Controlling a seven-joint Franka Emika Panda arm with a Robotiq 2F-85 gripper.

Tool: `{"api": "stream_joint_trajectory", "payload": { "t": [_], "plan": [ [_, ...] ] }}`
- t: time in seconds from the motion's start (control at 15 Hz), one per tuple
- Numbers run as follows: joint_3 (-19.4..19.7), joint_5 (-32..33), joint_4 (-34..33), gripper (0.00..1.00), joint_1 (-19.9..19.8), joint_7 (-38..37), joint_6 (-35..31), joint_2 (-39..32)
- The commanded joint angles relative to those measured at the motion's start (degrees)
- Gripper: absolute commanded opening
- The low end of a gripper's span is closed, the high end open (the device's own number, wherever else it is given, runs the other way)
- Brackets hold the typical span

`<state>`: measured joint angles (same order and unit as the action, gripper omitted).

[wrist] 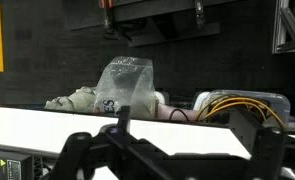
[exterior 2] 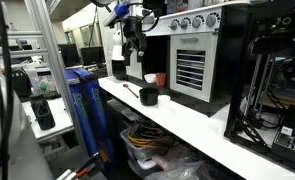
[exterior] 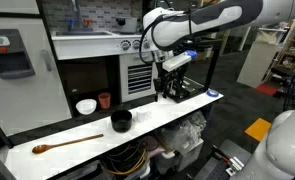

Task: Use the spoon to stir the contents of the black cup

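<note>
A long brown wooden spoon (exterior: 67, 144) lies flat about midway between the front and back edges of the white table (exterior: 157, 122), towards its left end. The short black cup (exterior: 121, 121) stands to the right of the spoon's handle tip; in an exterior view it is the black cup (exterior 2: 149, 97) with the spoon (exterior 2: 131, 91) just beyond it. My gripper (exterior: 171, 93) hangs above the table, well to the right of the cup and clear of both things. In the wrist view the gripper (wrist: 172, 160) is open, its fingers (wrist: 77, 150) wide apart with only the table edge between them.
A red cup (exterior: 104, 100) and a white bowl (exterior: 86, 106) stand behind the black cup against a dark cabinet (exterior: 87, 75). A clear plastic bag (wrist: 125, 85) and yellow cables (wrist: 237, 103) lie below the table. A blue thing hangs beside it.
</note>
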<state>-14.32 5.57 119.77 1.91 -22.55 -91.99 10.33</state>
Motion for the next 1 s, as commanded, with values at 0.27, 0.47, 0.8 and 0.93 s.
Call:
{"api": "stream_joint_trajectory", "payload": {
  "t": [0.27,0.47,0.8,0.93],
  "plan": [
    [1.61,-0.09,0.14,1.0,1.91,-0.27,0.07,0.26],
    [1.55,-0.75,1.23,1.0,3.2,0.88,-1.74,1.21],
    [0.9,-2.26,-2.59,1.0,6.5,6.69,-9.28,-6.42],
    [0.45,-1.4,-4.72,1.0,7.95,10.51,-13.03,-10.58]
  ]
}}
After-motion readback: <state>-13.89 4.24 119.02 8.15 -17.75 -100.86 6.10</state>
